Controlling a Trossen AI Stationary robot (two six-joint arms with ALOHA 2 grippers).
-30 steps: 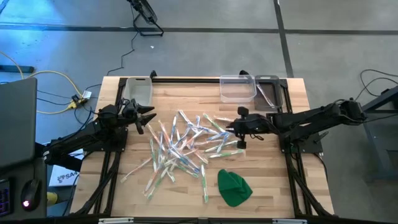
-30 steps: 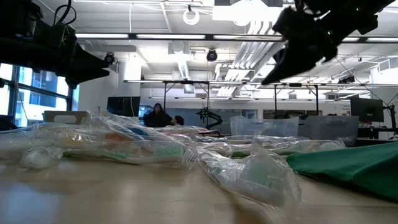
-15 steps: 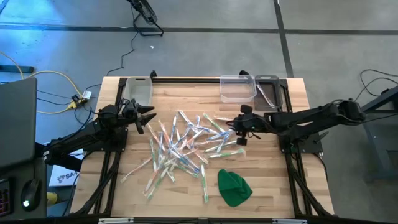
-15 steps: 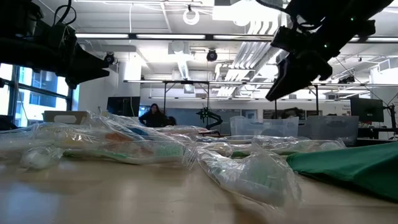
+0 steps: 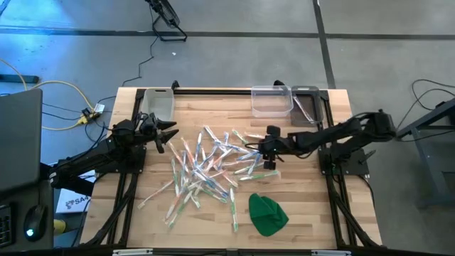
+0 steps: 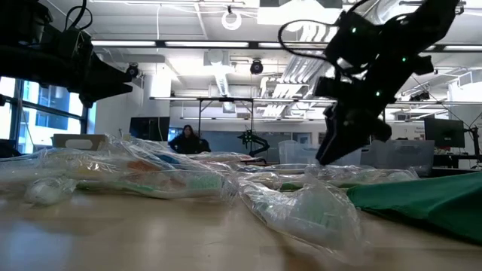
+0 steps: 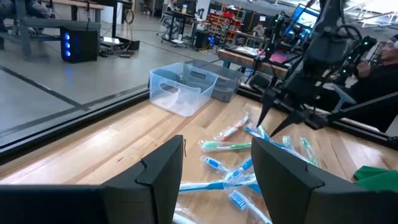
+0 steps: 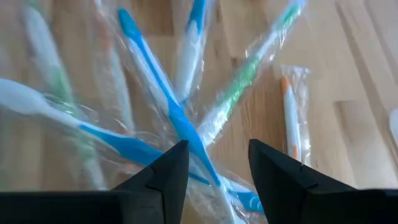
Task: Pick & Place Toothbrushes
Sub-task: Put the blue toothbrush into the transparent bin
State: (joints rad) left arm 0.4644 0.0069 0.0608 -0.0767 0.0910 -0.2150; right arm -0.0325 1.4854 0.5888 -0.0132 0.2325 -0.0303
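Toothbrushes (image 5: 210,163) lie heaped mid-table, near the clear bins (image 5: 271,100); your right gripper (image 5: 268,153) hangs over the heap's edge, fingers parted, empty; next, lower and close on one; left gripper (image 5: 169,134) waits wide beside the heap.

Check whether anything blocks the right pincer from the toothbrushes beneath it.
Nothing visible does. The right pincer is over the right edge of the toothbrushes, fingers apart, with wrapped brushes directly beyond them in its wrist view. The green cloth lies off to the side.
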